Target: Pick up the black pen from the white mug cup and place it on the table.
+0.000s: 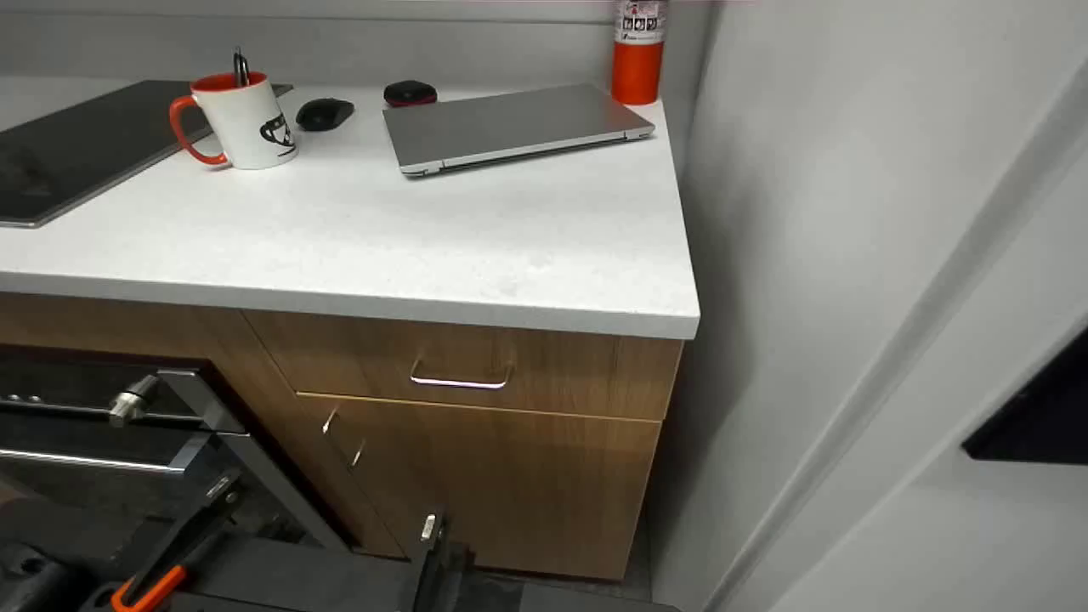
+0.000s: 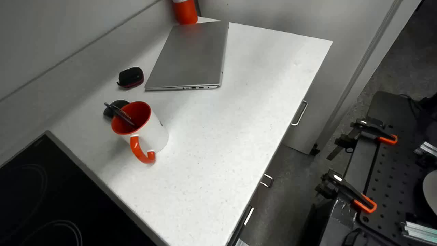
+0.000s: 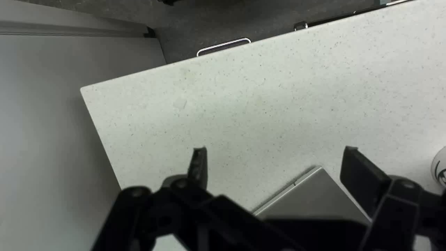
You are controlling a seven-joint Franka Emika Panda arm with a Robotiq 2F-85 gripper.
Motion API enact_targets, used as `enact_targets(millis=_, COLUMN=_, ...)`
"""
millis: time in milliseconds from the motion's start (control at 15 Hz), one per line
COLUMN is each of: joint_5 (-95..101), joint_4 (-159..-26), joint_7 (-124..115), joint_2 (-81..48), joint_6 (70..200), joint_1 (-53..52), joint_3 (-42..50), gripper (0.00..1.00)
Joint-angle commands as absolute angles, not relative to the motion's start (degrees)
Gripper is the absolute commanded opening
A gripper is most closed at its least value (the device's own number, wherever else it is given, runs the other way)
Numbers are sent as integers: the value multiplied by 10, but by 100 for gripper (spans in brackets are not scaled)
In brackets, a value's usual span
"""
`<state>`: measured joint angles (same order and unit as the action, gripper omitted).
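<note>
On the tabletop (image 1: 442, 229), in an exterior view: pen (image 1: 241, 70) in mug (image 1: 242, 127), mouse (image 1: 325, 114) right of mug, laptop (image 1: 510, 127) farther right, canister (image 1: 636, 72) behind laptop.

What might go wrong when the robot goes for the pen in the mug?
The black pen seems to have another stick right beside it, so the end effector might grab both. The pen leans in the white mug cup, so a crooked pull might tip the mug. The wrist view shows only part of the mug and no pen, so the robot might aim badly.
</note>
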<state>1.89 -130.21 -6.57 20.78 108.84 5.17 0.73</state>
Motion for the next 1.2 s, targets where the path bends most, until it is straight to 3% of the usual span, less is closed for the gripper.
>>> enact_targets(millis=0, joint_5=20, joint_4=-1301, joint_7=-67, joint_2=207, joint_6=1087, joint_1=47, joint_3=11, gripper=100)
enact_targets(millis=333, joint_5=5, joint_4=-1303, joint_7=-55, joint_2=206, joint_6=1098, joint_1=42, joint_3=15, gripper=100)
enact_targets(millis=933, joint_5=-154, joint_4=-1365, joint_7=24, joint_2=180, joint_6=1298, joint_1=-39, joint_3=-8, gripper=100)
enact_targets(millis=1133, joint_5=-138, joint_4=-1364, joint_7=8, joint_2=178, joint_6=1295, joint_1=-42, joint_3=-15, gripper=100)
